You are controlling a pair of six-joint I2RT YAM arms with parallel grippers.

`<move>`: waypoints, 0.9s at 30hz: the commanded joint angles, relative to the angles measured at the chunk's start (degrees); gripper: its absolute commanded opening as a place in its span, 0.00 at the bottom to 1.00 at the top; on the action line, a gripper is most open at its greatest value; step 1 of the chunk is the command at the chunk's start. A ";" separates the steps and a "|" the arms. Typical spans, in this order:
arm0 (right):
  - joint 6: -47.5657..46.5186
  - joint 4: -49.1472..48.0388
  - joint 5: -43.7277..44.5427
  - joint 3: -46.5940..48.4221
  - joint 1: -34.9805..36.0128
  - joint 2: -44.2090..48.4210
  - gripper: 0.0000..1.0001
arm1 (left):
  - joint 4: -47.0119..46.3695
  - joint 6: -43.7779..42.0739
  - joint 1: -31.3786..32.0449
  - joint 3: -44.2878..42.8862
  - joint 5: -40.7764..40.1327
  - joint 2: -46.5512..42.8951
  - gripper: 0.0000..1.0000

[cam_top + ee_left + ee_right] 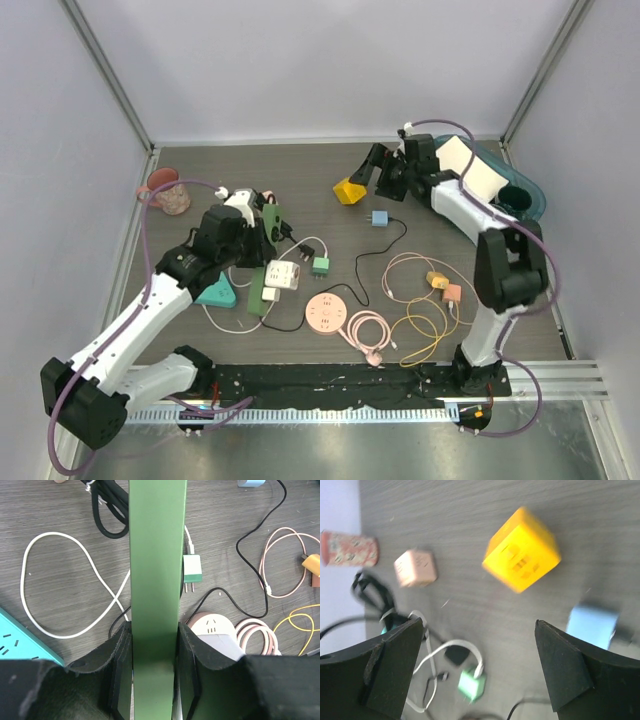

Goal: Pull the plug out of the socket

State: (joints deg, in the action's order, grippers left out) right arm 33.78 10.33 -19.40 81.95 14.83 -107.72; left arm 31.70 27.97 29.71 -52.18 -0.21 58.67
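Note:
My left gripper (154, 636) is shut on a long green power strip (156, 555), which runs straight away from the jaws. In the top view the left gripper (262, 243) sits left of centre, over the strip (258, 295). A white socket block (282, 275) lies against the strip's right side. A green plug (192, 573) on a white cable lies loose on the table, also seen from above (321, 265). My right gripper (477, 630) is open and empty above the table near a yellow cube socket (521, 550), and in the top view it (372, 176) is at the back.
A light blue plug (379, 218) on a black cable, a round pink socket (327, 312), pink, yellow and white coiled cables (415, 320), a teal strip (217, 293) and a pink cup (168, 190) lie around. A pink cube (415, 568) lies near black cords. A teal bin (525, 195) stands back right.

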 commanded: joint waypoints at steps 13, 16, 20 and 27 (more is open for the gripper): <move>11.57 -30.00 6.12 -39.31 29.27 36.44 1.00 | -4.99 -0.90 -0.62 -0.90 1.18 -1.55 0.00; 11.40 -35.09 7.36 -41.87 33.33 36.36 1.00 | -5.07 -0.81 -0.62 -0.73 1.43 -1.81 0.00; 10.96 -36.96 9.72 -40.39 37.54 34.25 1.00 | -5.42 -0.72 -0.53 -0.46 2.23 -1.98 0.00; 9.64 -32.65 17.89 -36.86 41.86 30.12 1.00 | -5.69 -0.54 -0.53 -0.20 1.97 -2.77 0.00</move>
State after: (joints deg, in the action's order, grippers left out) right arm 44.66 -20.16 -7.97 42.46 55.55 -76.12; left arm 32.10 27.62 29.47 -51.31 0.64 58.48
